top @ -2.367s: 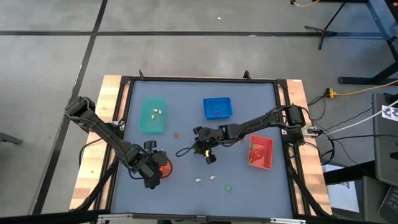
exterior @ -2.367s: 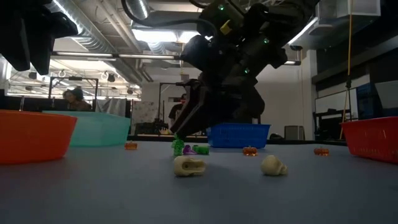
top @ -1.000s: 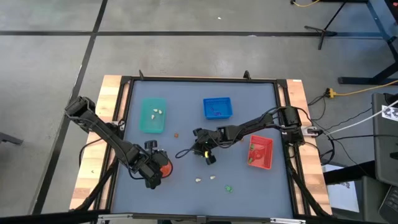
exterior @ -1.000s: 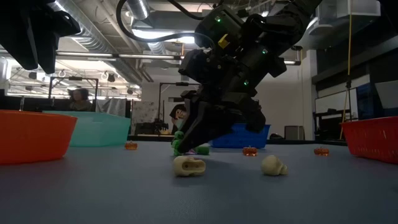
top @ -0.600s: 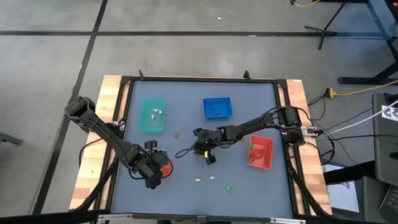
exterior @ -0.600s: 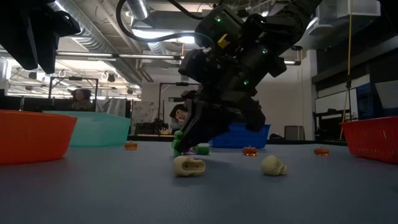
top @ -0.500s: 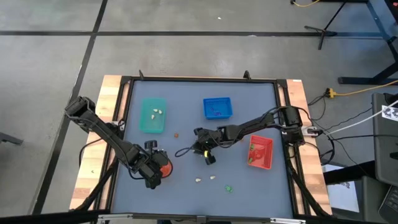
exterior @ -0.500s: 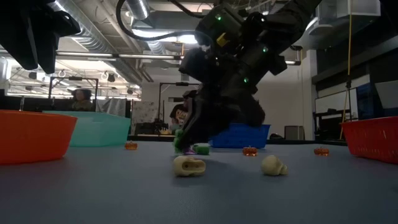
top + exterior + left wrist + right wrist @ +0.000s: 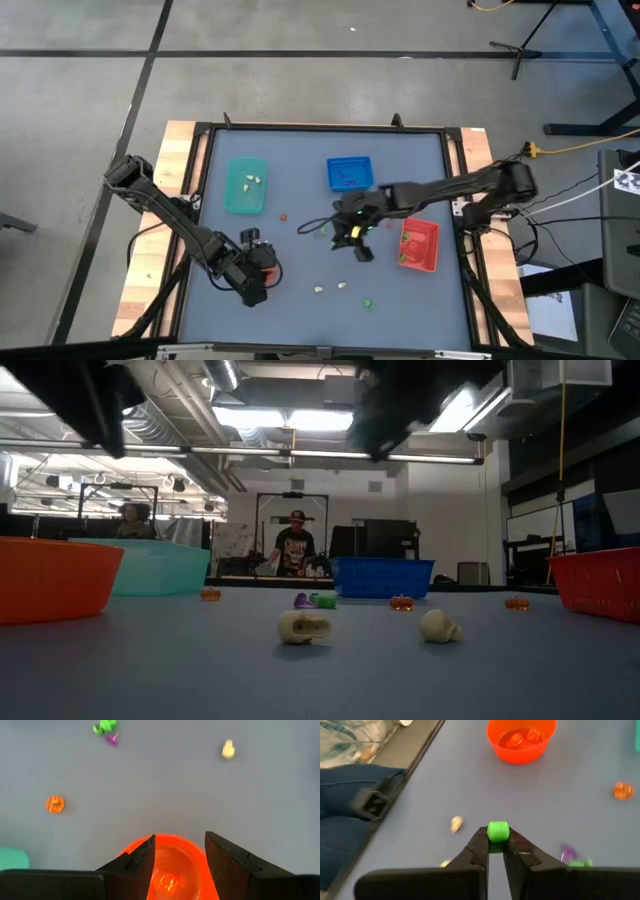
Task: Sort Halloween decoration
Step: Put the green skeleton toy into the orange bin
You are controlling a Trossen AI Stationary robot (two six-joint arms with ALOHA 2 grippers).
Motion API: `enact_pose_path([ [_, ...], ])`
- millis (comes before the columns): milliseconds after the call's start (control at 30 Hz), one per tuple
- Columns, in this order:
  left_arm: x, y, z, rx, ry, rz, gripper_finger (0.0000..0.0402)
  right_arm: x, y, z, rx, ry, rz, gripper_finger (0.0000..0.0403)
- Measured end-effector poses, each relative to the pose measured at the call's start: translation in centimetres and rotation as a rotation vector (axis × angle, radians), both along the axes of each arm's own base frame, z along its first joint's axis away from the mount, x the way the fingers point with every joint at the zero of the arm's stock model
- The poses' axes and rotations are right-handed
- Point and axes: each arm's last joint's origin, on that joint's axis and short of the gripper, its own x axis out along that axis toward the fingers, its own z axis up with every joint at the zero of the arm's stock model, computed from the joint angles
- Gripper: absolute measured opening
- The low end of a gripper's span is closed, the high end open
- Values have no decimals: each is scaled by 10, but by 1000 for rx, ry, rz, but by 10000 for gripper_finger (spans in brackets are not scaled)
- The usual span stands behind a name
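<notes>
Free: bare table [image 9: 300, 270] centre, front | Blocked: teal tray [image 9: 246, 186], blue tray [image 9: 349, 173], red tray [image 9: 419, 245], orange bowl [image 9: 266, 266]

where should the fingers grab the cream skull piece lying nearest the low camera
Come straight down on the cream skull piece and pinch its rounded body across the narrower width, fingers on its two long sides. It lies flat on the table with clear space around it; the second cream piece sits well apart, so nothing seems to block a top approach.
</notes>
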Motion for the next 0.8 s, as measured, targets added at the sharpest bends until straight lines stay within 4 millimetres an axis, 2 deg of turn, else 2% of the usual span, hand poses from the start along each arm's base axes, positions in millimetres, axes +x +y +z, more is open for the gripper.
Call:
enact_pose_path([
  [133, 4, -2, 2, 1, -58, 12, 156, -35, -3, 25, 33, 123, -22, 35],
  [200, 5, -2, 3, 4, -84, 16, 156, -55, -5, 32, 45, 227, -44, 34],
  [333, 8, -3, 5, 17, -125, 32, 156, -90, -3, 37, 53, 471, -105, 34],
  [433, 9, -3, 6, 27, -160, 47, 156, -110, 5, 36, 7, 634, -143, 36],
  [600, 15, -5, 11, 22, -255, 80, 156, -131, 25, 32, -117, 794, -180, 37],
  [800, 22, -9, 17, -18, -364, 112, 156, -140, 43, 31, -272, 754, -196, 37],
])
